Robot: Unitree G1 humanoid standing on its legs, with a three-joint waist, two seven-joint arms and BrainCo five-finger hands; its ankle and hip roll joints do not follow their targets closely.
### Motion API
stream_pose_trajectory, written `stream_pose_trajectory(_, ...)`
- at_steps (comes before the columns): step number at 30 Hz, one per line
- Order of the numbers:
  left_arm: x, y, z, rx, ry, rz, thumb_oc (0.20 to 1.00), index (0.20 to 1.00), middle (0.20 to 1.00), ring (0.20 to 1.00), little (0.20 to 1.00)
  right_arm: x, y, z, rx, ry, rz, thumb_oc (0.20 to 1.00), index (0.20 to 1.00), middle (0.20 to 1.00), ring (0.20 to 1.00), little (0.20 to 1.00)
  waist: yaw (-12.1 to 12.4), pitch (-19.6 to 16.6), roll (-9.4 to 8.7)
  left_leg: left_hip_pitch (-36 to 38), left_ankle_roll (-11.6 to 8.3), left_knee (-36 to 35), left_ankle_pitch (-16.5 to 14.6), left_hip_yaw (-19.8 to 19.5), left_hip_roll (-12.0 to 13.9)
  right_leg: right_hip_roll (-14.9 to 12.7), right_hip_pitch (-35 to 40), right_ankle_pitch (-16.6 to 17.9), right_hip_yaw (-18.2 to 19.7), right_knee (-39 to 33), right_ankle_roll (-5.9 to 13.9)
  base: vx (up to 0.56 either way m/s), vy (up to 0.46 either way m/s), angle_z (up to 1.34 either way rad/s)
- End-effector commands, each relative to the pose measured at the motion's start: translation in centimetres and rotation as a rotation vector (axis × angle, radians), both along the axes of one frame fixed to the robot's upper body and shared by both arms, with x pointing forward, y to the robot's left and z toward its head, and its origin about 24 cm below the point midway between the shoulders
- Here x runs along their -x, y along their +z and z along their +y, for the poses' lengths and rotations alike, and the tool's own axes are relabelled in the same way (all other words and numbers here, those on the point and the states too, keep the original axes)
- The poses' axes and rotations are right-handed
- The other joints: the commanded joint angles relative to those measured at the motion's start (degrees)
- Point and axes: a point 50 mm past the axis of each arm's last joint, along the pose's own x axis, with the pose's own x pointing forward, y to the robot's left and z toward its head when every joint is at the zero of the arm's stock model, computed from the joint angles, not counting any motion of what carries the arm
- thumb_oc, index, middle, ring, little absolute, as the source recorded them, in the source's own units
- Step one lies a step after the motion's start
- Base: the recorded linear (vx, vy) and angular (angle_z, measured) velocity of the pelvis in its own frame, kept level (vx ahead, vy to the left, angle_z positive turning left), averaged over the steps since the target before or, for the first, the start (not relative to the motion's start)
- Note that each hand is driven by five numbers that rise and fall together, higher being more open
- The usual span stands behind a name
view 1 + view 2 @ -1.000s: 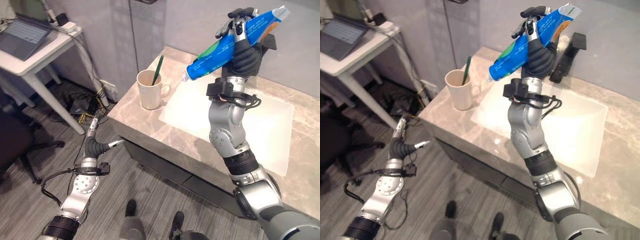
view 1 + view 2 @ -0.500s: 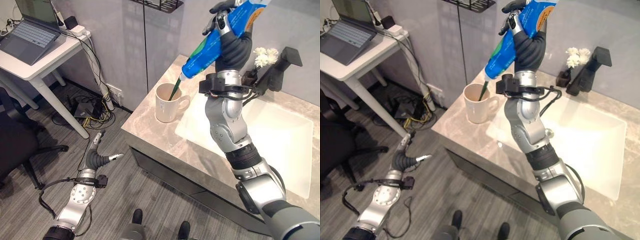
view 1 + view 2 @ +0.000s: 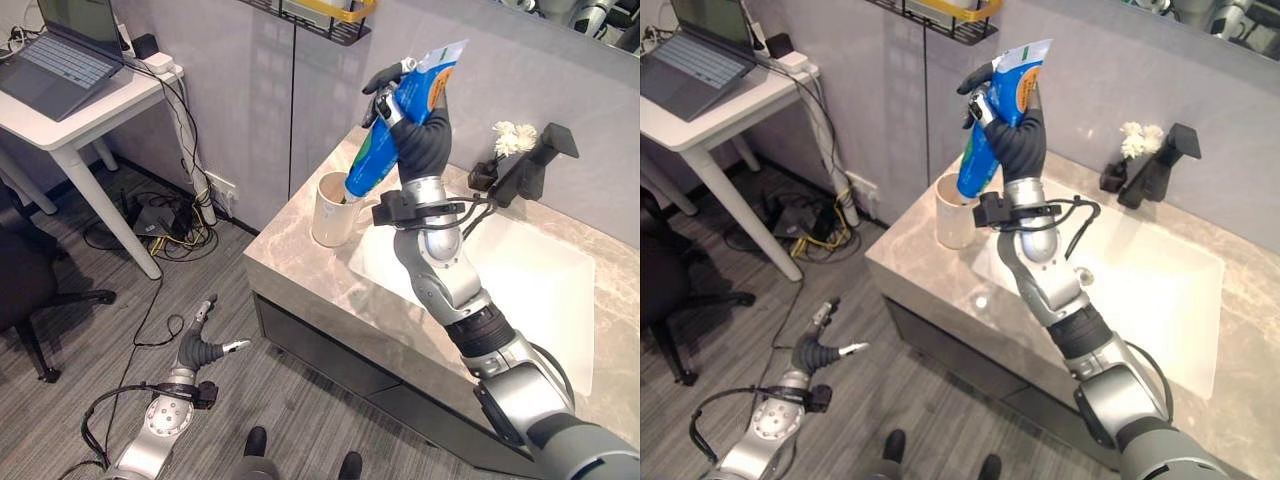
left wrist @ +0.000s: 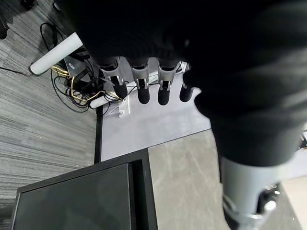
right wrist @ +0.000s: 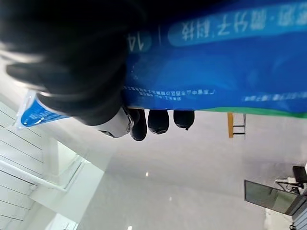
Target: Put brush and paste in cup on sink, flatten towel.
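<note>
Right robot hand [image 3: 420, 135] grips the blue paste tube [image 3: 385, 150], tip just above the cup [image 3: 330, 210] on the tabletop [image 3: 300, 265]. Tube's soft, squishy & light; hold mid-body. Left robot hand [image 3: 200, 350] hangs low, fingers loose.

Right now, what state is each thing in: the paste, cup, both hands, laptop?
toothpaste tube: held steeply tilted, cap end down at the cup's mouth, not released.
cup: upright on the counter beside the sink.
right hand: raised, fingers curled round the tube.
left hand: low over the floor, fingers straight, holding nothing.
laptop: open on the white desk.
</note>
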Motion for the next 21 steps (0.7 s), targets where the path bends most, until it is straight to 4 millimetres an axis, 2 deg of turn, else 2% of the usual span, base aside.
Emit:
stream_pose_trajectory(1,-1.5,1.6,0.0,-0.030,-0.034,-0.087,1.000,1.000,1.000,1.000,1.000,0.6,5.0,-0.4,-0.021,-0.043,-0.190,0.200,0.200,0.200,0.200,0.200,0.6,0.2,-1.98,-1.9,2.51,-0.1,0.2,-0.6,-1.4,-6.0,2.3,3.6,-0.4,1.6,5.13,0.00,0.000,0.00)
stream_pose_trajectory(13,-1.9,1.6,-0.1,-0.036,-0.037,-0.088,1.000,1.000,1.000,1.000,1.000,0.3,6.2,-0.1,-0.020,-0.071,-0.218,0.200,0.200,0.200,0.200,0.200,1.6,1.3,-2.43,-4.8,2.44,-0.1,0.9,-2.5,-2.2,-6.4,1.0,5.2,-2.0,1.4,5.48,0.00,0.001,0.04)
stream_pose_trajectory(21,-2.2,1.6,-0.3,-0.040,-0.038,-0.089,1.000,1.000,1.000,1.000,1.000,0.0,5.4,0.2,0.001,-0.066,-0.185,0.200,0.200,0.200,0.200,0.200,1.8,2.0,-2.73,-5.1,2.92,-0.1,0.7,-3.4,-2.7,-6.8,0.7,5.8,-2.3,3.1,5.63,0.01,0.000,0.06)
